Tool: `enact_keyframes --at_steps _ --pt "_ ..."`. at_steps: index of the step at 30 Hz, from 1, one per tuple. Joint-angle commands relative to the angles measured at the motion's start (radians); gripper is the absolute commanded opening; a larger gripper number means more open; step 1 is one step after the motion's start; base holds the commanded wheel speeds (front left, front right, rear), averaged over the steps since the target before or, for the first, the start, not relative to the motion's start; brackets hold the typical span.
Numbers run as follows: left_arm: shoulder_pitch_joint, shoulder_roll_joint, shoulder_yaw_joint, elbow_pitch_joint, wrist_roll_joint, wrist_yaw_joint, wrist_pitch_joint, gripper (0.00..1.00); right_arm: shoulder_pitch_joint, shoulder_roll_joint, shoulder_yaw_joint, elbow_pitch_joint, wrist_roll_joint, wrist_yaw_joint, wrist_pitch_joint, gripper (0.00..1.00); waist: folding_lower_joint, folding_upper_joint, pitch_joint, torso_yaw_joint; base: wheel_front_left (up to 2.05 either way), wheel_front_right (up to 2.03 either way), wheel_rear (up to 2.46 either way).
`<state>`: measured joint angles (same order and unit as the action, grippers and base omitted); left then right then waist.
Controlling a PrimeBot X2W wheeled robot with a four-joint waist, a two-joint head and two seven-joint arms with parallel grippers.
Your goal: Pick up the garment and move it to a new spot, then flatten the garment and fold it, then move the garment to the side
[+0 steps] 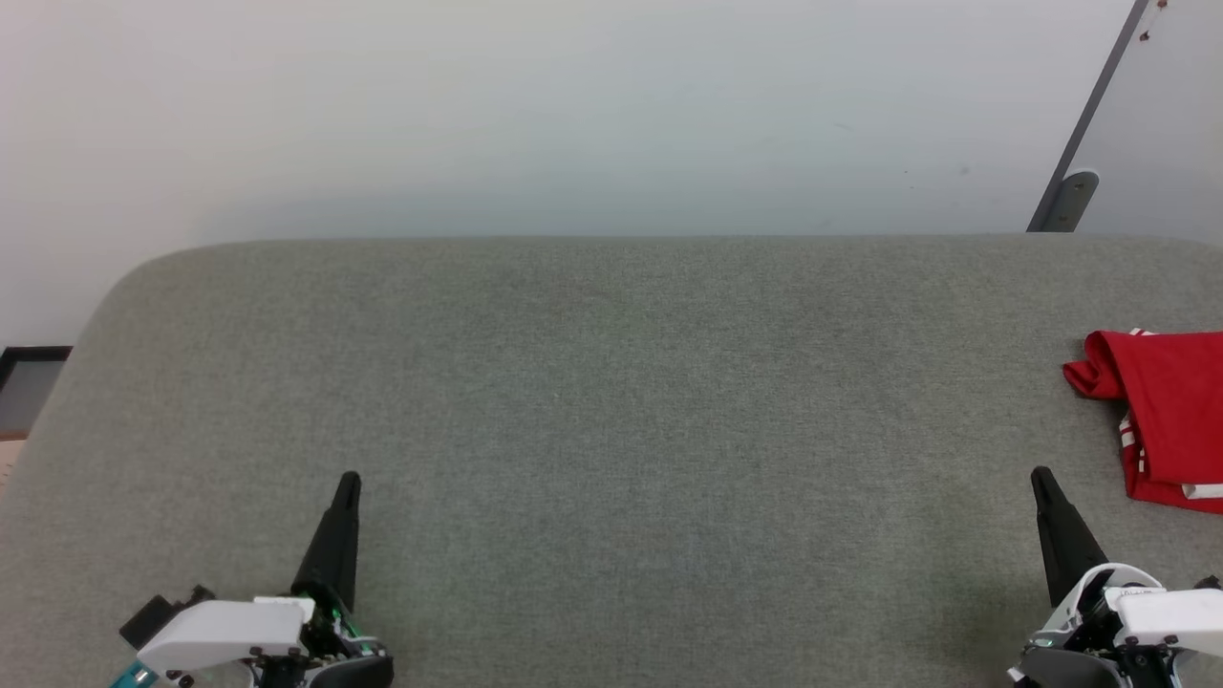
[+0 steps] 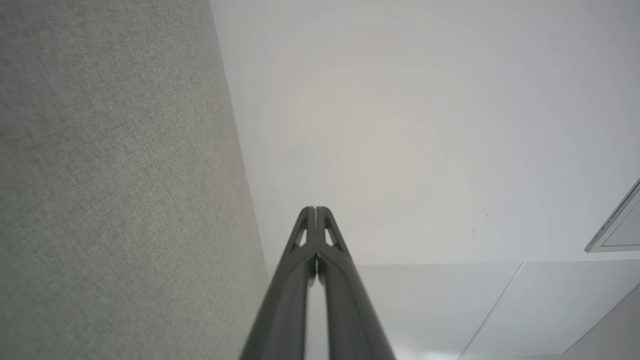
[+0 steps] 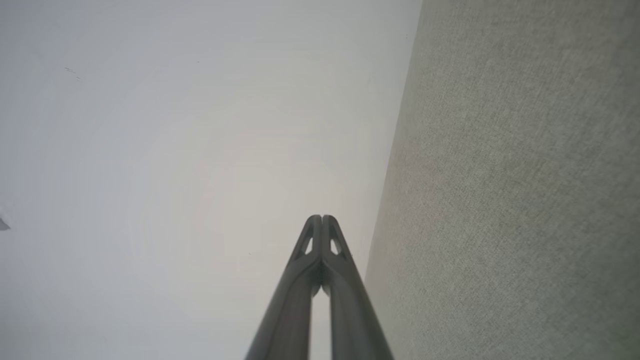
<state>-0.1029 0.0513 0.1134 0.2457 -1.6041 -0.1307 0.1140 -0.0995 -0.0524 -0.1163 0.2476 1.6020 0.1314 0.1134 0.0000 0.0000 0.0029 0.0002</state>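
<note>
**garment lies far right, nearest the right gripper**

at the lower left of the head view the left gripper (image 1: 350,481) is seen above the grey fabric surface (image 1: 611,382). its jaws are brought together to a single dark tip and nothing is held. the same closed tip is shown in the left wrist view, with the cloth surface on one side and a pale wall (image 2: 425,125) ahead.

the grey surface is spread across the middle, between the two grippers.

at the lower right the right gripper (image 1: 1041,475) is seen in the same state: its jaws are met and nothing is between them. it is pointed up the view like the left one.

the garment (image 1: 1170,401) is found at the far right edge of the surface, as a compact red bundle with white striped trim showing at its near side. it is placed up and to the right of the right gripper, near it but apart from it, and well apart from the left gripper. the visible part is laid roughly near-to-far. the true long axis cannot be told, since the bundle is cut by the picture's edge.

from this layout the garment is judged to be folded and set aside. any further handling is judged to fall to the right arm, with a reach outward to the right.
</note>
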Motion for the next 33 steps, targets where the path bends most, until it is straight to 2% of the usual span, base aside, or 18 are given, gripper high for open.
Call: enact_keyframes --at_steps 1,33 --pt "-0.011 -0.005 0.004 -0.001 -0.012 0.000 0.004 0.00 -0.017 0.004 0.003 -0.005 0.016 -0.001 0.004 0.00 0.0000 0.0000 0.000 0.000 0.00 0.00 0.00" --pt "-0.010 -0.003 0.004 -0.001 -0.009 0.000 0.004 0.00 -0.011 0.004 0.004 -0.004 0.013 -0.001 0.004 0.00 0.0000 0.0000 0.000 0.000 0.00 0.00 0.00"
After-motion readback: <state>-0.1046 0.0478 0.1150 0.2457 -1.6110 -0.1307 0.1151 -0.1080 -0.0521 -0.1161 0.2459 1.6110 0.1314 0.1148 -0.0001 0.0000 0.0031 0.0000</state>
